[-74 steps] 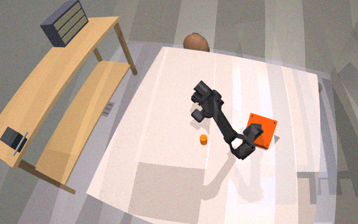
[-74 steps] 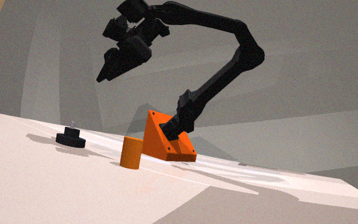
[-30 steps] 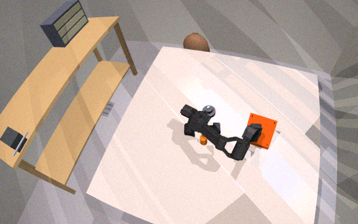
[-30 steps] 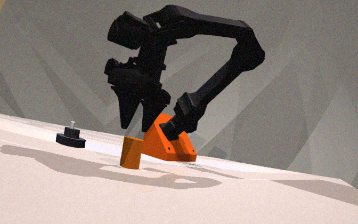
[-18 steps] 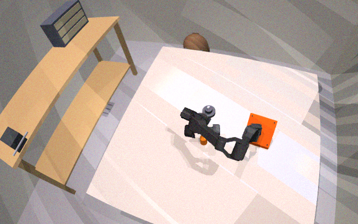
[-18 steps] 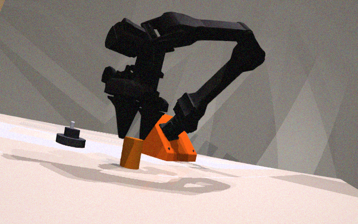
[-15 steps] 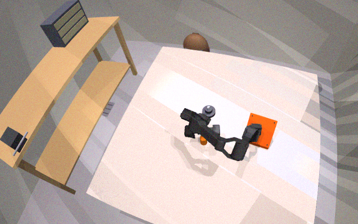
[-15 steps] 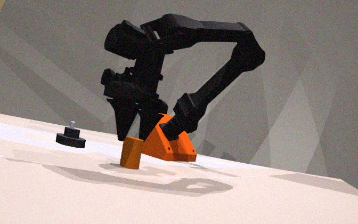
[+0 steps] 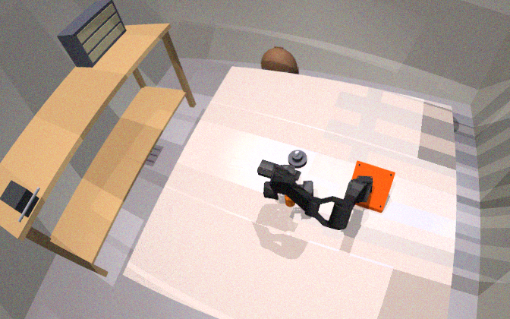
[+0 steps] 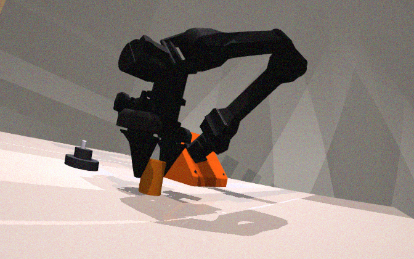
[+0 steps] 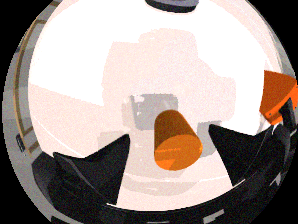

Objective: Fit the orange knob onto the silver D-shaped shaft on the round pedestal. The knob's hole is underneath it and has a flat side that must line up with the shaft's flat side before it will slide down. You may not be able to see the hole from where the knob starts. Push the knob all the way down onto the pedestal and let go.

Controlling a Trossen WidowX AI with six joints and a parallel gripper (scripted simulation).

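Note:
The orange knob point(image 9: 290, 202) point(image 10: 151, 179) point(image 11: 177, 147) stands upright on the table; its underside and hole are hidden. My gripper point(image 9: 289, 190) point(image 10: 151, 176) point(image 11: 170, 133) is open and points down, with its fingertips around the upper part of the knob, one on either side in the wrist view, with gaps between. The dark round pedestal point(image 9: 297, 163) point(image 10: 81, 164) point(image 11: 172, 6) stands apart from the knob, to its left in the exterior view and at the top edge of the wrist view. Its silver shaft point(image 10: 84, 143) points up; its flat side cannot be made out.
The arm's orange base point(image 9: 382, 190) point(image 10: 182, 174) point(image 11: 277, 95) is on the table point(image 9: 212, 243) to the right. A wooden bench point(image 9: 49, 133) stands beyond the table's left edge in the top view. A brown rounded object point(image 9: 280, 61) is behind the far edge.

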